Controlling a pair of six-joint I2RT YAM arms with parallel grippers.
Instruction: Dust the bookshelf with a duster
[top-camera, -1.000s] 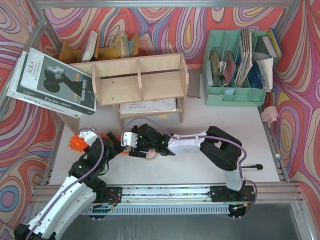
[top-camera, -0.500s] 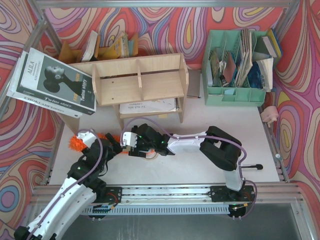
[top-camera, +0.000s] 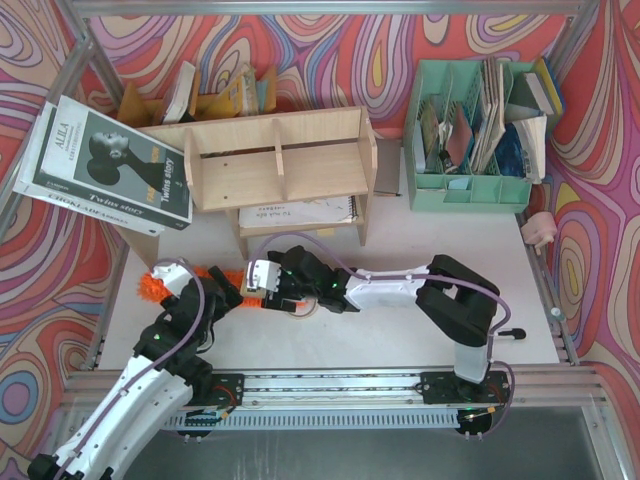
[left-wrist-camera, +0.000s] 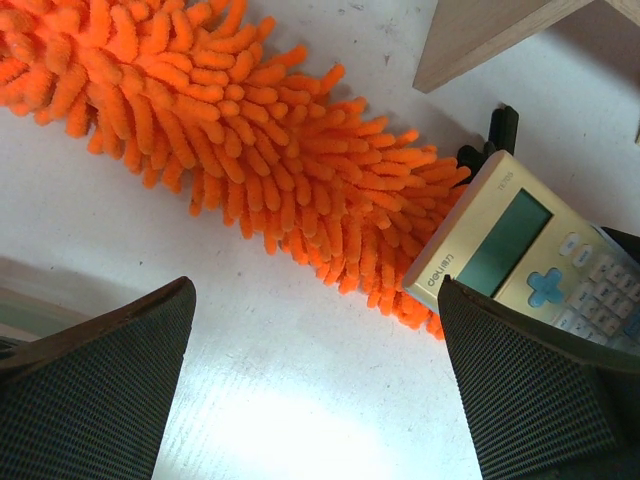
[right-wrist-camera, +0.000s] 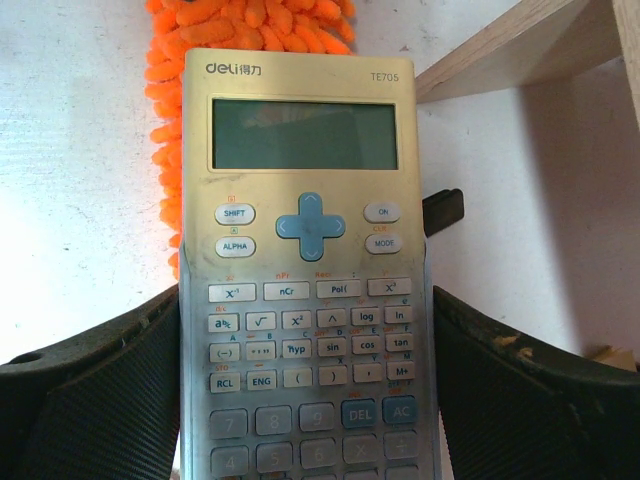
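The orange fluffy duster (top-camera: 150, 285) lies flat on the white table in front of the pale-wood bookshelf (top-camera: 275, 160). Its head fills the left wrist view (left-wrist-camera: 230, 150), and its handle is hidden. My left gripper (top-camera: 222, 291) is open and empty just above the table beside the duster's near end (left-wrist-camera: 315, 330). My right gripper (top-camera: 283, 287) is shut on a gold Deli calculator (right-wrist-camera: 305, 270), holding it over the end of the duster (right-wrist-camera: 250, 15). The calculator also shows in the left wrist view (left-wrist-camera: 520, 250).
A stack of large books (top-camera: 105, 165) leans on the shelf's left end. A notebook (top-camera: 297, 212) lies under the shelf. A mint-green organiser (top-camera: 480, 130) stands back right, cardboard book holders (top-camera: 200, 95) behind the shelf. A pink object (top-camera: 538, 230) sits at the right edge.
My right gripper has risen slightly with the calculator, and its elbow has swung to the right. My left arm has moved a little.
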